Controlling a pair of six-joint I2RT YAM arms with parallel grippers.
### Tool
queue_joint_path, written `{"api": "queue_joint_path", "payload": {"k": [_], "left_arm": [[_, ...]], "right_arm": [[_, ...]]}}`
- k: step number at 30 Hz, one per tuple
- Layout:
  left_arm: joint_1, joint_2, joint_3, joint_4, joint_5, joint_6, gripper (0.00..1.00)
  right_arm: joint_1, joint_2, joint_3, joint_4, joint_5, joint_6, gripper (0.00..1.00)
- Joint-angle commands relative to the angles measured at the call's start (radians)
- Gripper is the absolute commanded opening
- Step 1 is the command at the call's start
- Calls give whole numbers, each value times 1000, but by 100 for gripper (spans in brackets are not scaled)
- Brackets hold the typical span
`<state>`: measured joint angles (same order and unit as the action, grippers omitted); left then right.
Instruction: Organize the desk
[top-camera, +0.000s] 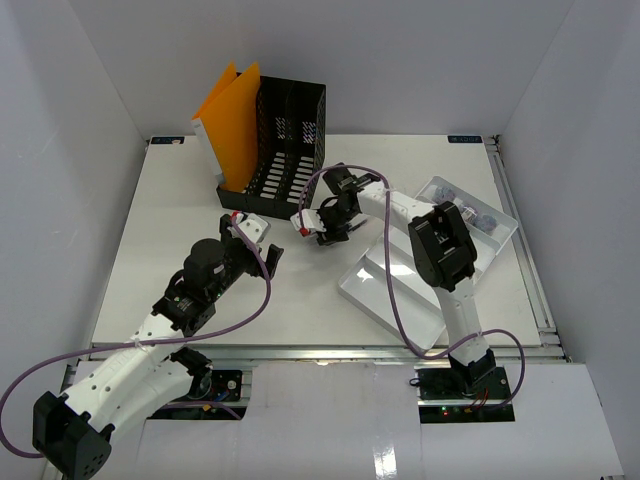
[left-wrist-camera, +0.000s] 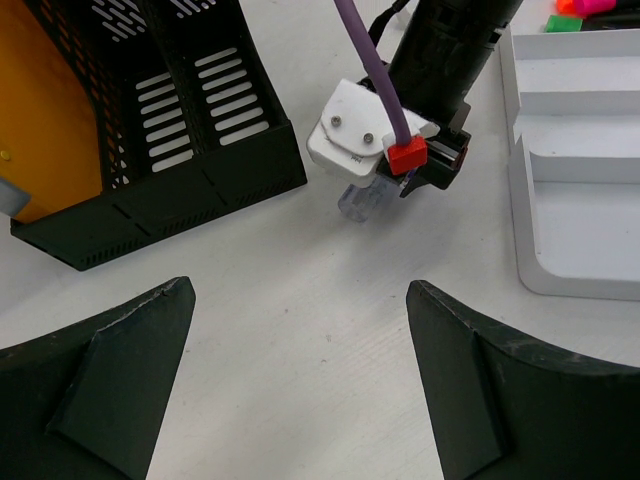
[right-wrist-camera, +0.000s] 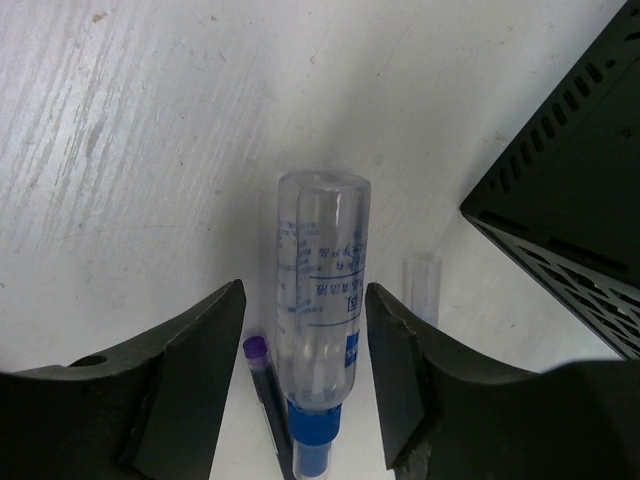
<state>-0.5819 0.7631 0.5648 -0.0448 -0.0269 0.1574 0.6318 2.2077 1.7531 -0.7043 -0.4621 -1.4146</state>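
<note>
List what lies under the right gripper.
Under the right gripper, between its open jaws, a clear bottle with a blue cap lies on the desk, with a purple-capped pen beside it. The pen's other end is covered by the bottle.

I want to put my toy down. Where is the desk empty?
Bare desk lies left of the black rack, and behind the white tray at the far edge. It is crowded between rack and tray, where the right pincer straddles a bottle.
</note>
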Motion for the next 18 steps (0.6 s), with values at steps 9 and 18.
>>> {"api": "queue_joint_path", "payload": {"k": [9, 18], "left_arm": [[4, -5, -3, 5, -7, 5, 98], [4, -8, -2, 3, -8, 4, 98]], "right_arm": [[42, 52, 39, 25, 24, 25, 33], [50, -52, 43, 17, -67, 57, 17]]}}
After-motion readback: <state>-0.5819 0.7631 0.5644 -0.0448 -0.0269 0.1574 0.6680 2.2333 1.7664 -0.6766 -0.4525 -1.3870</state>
